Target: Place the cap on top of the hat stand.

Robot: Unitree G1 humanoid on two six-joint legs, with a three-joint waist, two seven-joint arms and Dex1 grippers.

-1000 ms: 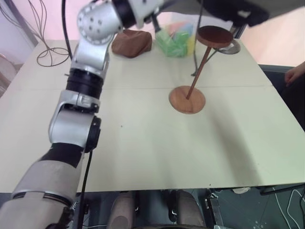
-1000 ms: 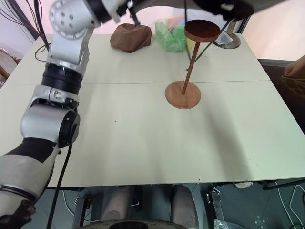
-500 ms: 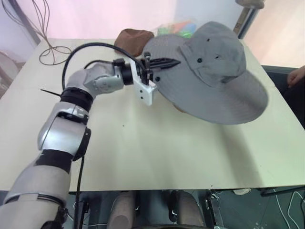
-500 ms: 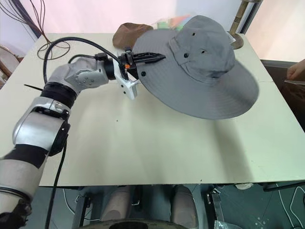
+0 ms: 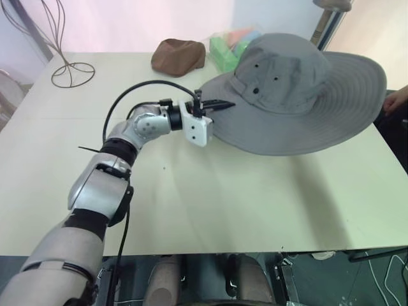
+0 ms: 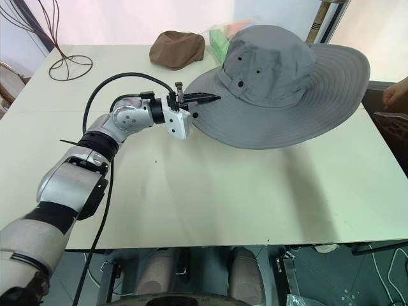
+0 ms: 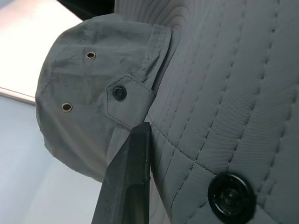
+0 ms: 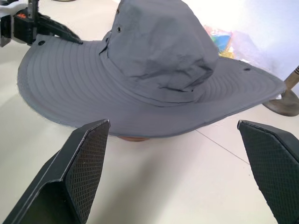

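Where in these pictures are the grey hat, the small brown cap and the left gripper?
grey hat [image 6: 274, 60]: right eye view, on the soft crown.
small brown cap [image 6: 177, 48]: right eye view, on its folded top.
left gripper [image 6: 207, 98]: right eye view, at the black fingertips shut on the hat's brim.

Hat [image 5: 299, 95]: matt grey woven cloth, brim quilted in stitched rows, metal eyelets, glossy black snap. Behind it, brown cap [image 5: 178, 56]: soft matt fabric. Right gripper fingers [image 8: 86, 158]: black, cross-hatched pads. Table [image 5: 255, 204]: smooth, pale, matt.
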